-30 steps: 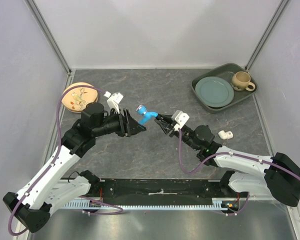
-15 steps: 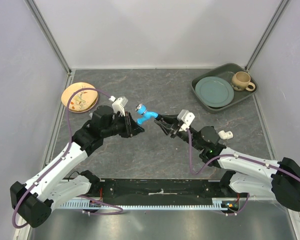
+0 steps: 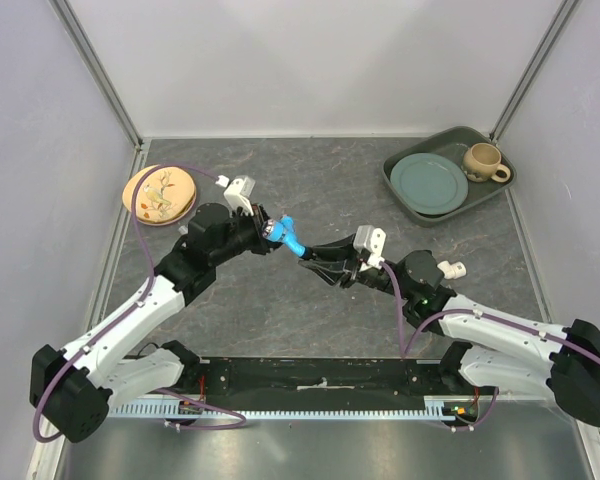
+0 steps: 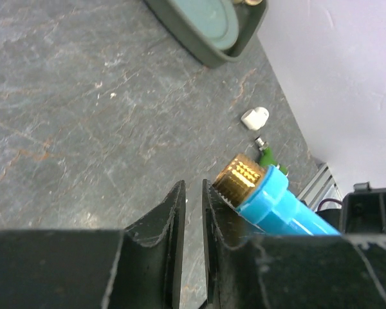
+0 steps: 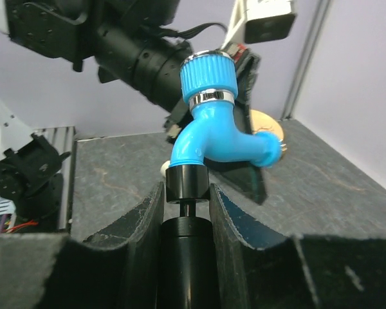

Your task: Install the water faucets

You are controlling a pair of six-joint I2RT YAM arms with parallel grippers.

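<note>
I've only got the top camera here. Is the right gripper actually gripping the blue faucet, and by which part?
Observer: Yes. Right wrist view: the right gripper is shut on the blue faucet's black end piece, with the knob at the far end.
Operator: Has the left gripper got the brass tip?
Observer: No. Left wrist view: the brass tip sits beside one finger, outside the left gripper's thin, empty gap.
Operator: Anything on the table I can't see?
Observer: A small green piece on the table near the white elbow, mostly hidden by the faucet. I can't tell what it is.
</note>
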